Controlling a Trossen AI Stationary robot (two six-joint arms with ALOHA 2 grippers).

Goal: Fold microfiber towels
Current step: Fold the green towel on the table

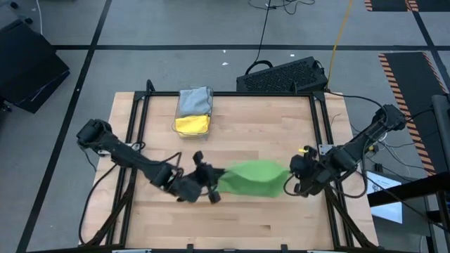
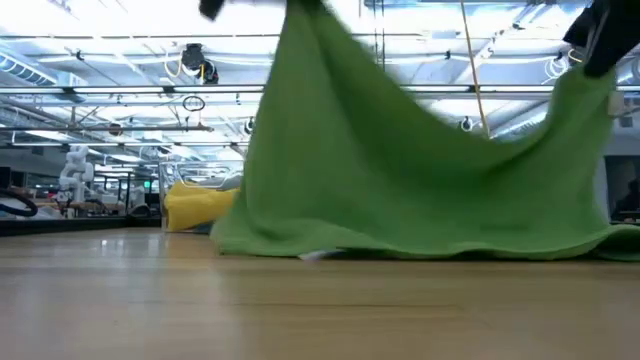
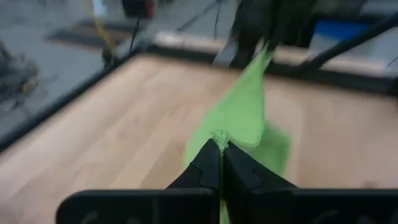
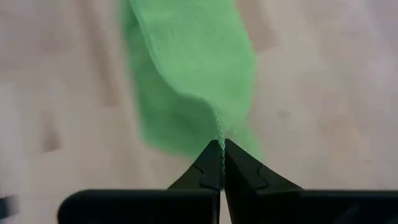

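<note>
Over the middle of the bench, the bright green towel (image 1: 256, 177) hangs stretched left to right between the left gripper (image 1: 213, 184) and right gripper (image 1: 294, 177), each clamped on a corner.

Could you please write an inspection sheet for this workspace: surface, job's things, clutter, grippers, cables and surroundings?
Surface: wooden table, bare wood around the work area.
Job's things: bright green towel stretched between both grippers, its lower edge on the table; yellow towel and grey towel lie in the clear bin at the far side.
Clutter: nothing seen on the table besides the bin.
Grippers: left gripper shut on one edge of the green towel; right gripper shut on the opposite edge.
Cables: yellow cable and black cable on the floor beyond the table.
Surroundings: black perforated case behind the table; striped floor tape.
</note>
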